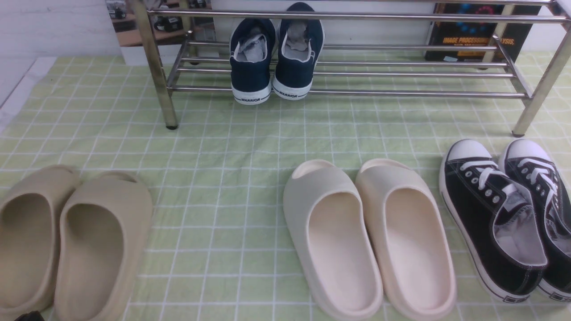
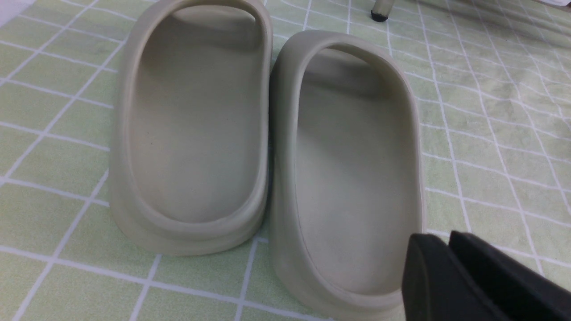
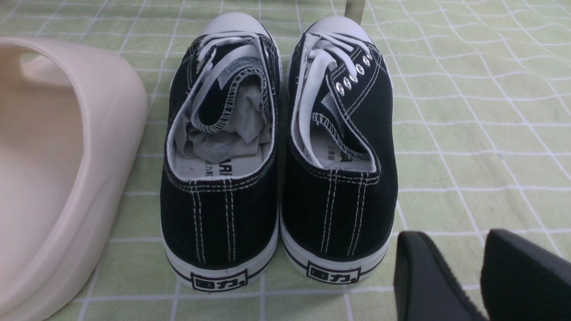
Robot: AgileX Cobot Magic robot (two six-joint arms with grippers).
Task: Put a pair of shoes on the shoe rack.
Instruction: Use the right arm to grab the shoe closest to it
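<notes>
The pair of black canvas sneakers stands side by side on the green checked cloth at the front right, the left one (image 1: 490, 218) beside the right one (image 1: 546, 200). Their white toe caps point at the shoe rack (image 1: 348, 93). In the right wrist view both heels face me, left (image 3: 221, 147) and right (image 3: 341, 142). My right gripper (image 3: 455, 240) is open and empty, just behind and to the outer side of the right heel. My left gripper (image 2: 441, 238) is shut and empty, at the heel of a beige slide (image 2: 352, 169).
Navy WARRIOR sneakers (image 1: 272, 62) stand on the rack's lower shelf, left of its middle. Beige slides (image 1: 67, 240) lie front left and cream slides (image 1: 370, 232) front centre, next to the black sneakers. A dark book (image 1: 473, 31) leans behind the rack.
</notes>
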